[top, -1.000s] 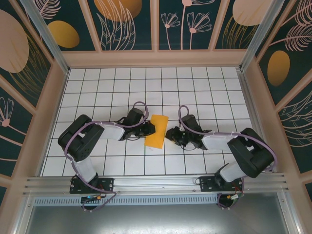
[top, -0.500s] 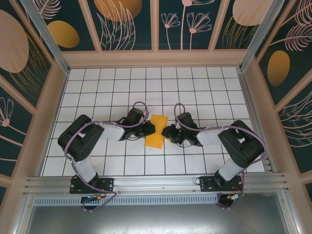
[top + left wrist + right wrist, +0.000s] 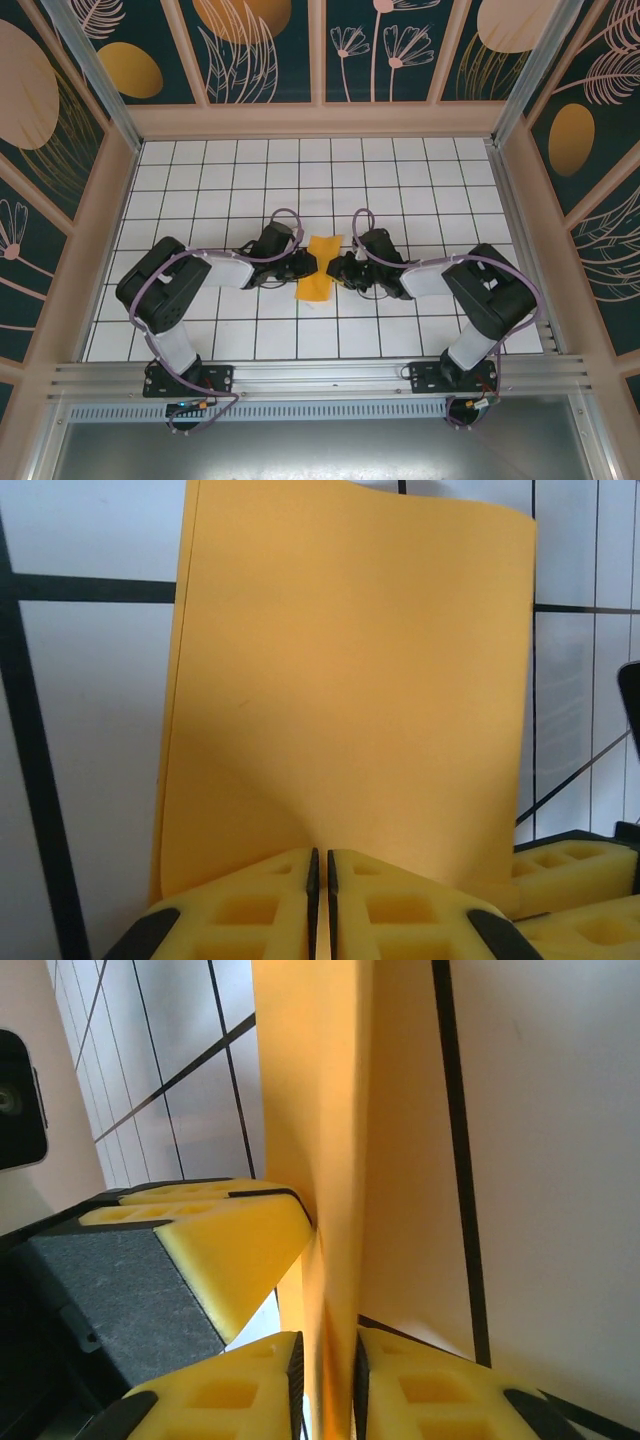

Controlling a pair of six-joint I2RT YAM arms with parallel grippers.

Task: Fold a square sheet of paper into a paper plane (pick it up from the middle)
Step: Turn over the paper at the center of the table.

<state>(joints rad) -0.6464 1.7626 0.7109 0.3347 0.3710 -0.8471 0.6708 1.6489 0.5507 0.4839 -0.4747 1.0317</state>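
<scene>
Now, the white tiled surface [image 3: 200, 190] with its dark grid lines is unchanged. What has moved is the right arm [image 3: 490, 300]: over the last second it has swung in from 3 o'clock until it reached the paper [image 3: 318, 268] at the centre.

From above, the paper reads narrower than it did a second ago and is pinched in at the middle. I judge it has been lifted off the tiles and bowed between the two arms, which would be the start of the centre fold and not yet a pressed crease.

The sheet is thin, matte orange-yellow and smooth. In the left wrist view it stands up with a soft dent near the grip and a far edge that curls over. In the right wrist view it is almost edge-on and looks doubled.

The left end effector [image 3: 320, 865], at the paper's 9 o'clock, is clenched on its edge. The right end effector [image 3: 325, 1360], at 3 o'clock, is still closing on the paper.

The pads [image 3: 400, 910] are yellow and foam-like, moulded with square pockets and tipped in black.
</scene>
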